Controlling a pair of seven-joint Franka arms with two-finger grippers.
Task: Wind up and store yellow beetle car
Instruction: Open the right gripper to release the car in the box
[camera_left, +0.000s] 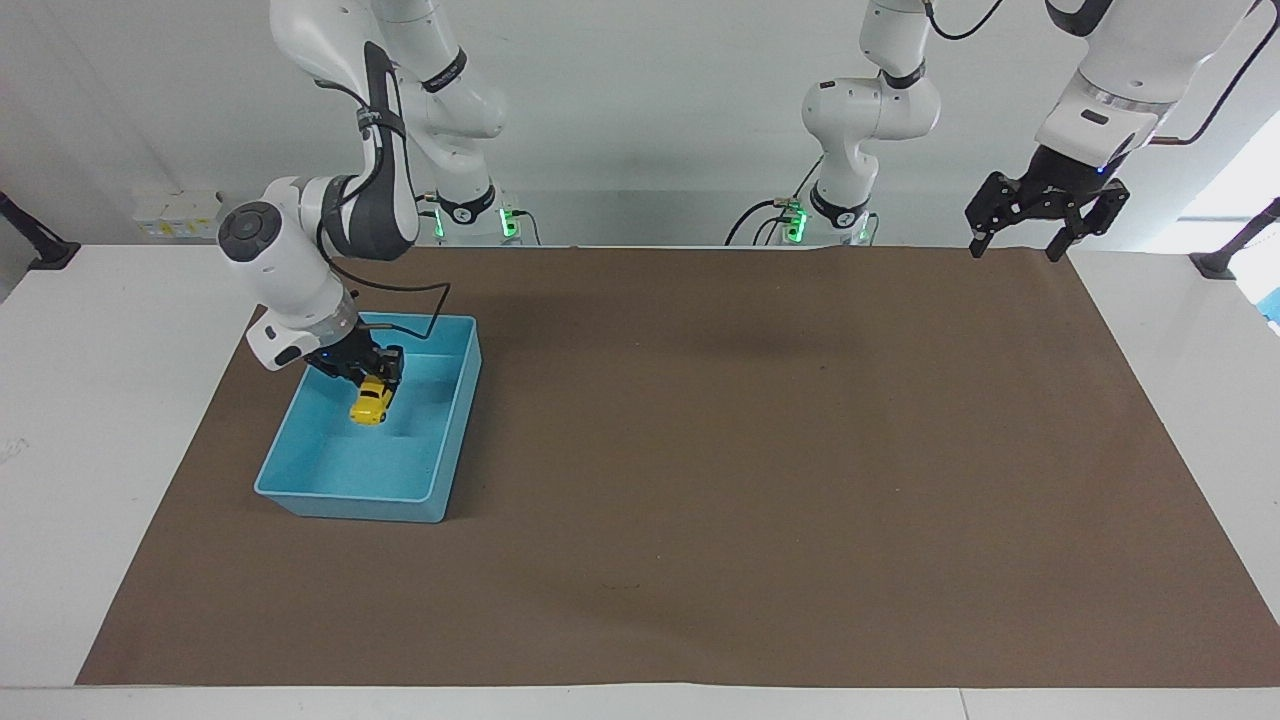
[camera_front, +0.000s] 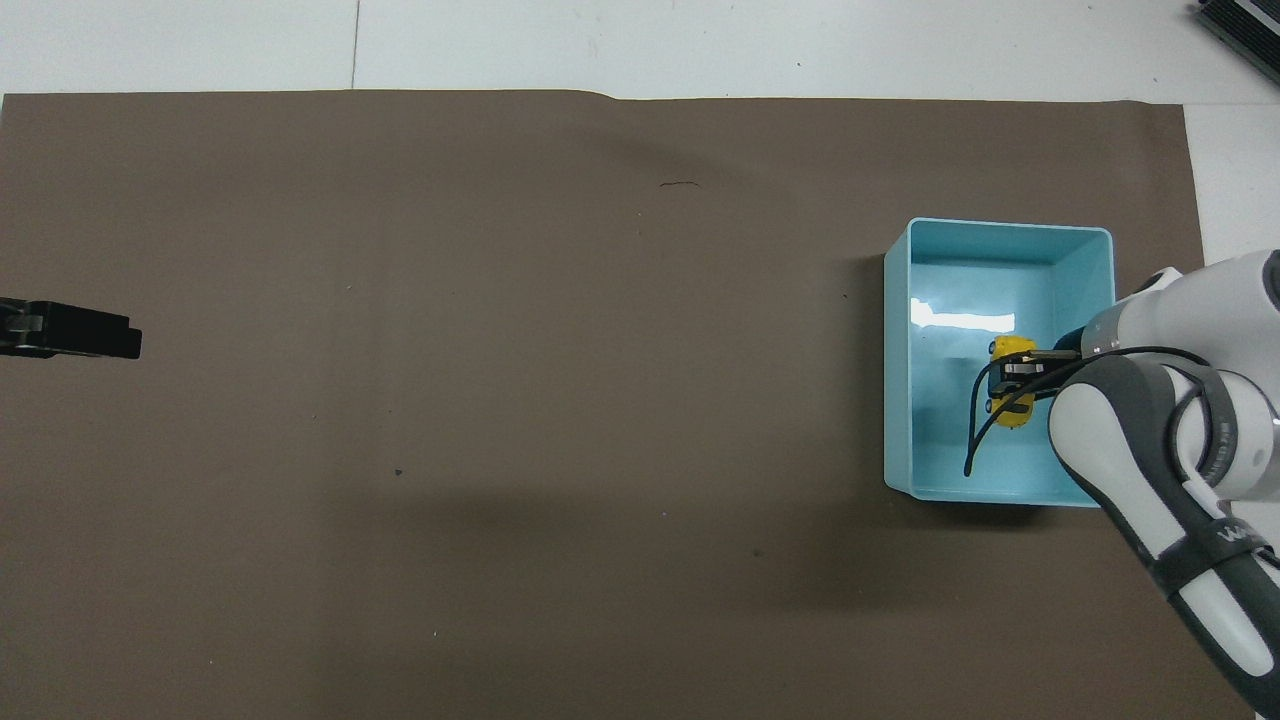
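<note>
Fingers of the right gripper (camera_left: 372, 378) are clamped on the yellow beetle car (camera_left: 371, 402), which hangs just below them inside the blue bin (camera_left: 452, 425); whether its wheels touch the bin floor cannot be told. From overhead the gripper and a looping black cable (camera_front: 985, 420) cover much of the car (camera_front: 1010, 412), and the arm's white wrist hides the bin's wall at the right arm's end. The left gripper (camera_left: 1018, 246) waits with fingers spread and empty over the brown mat (camera_left: 760, 460) edge, only its dark tip (camera_front: 75, 333) showing overhead.
</note>
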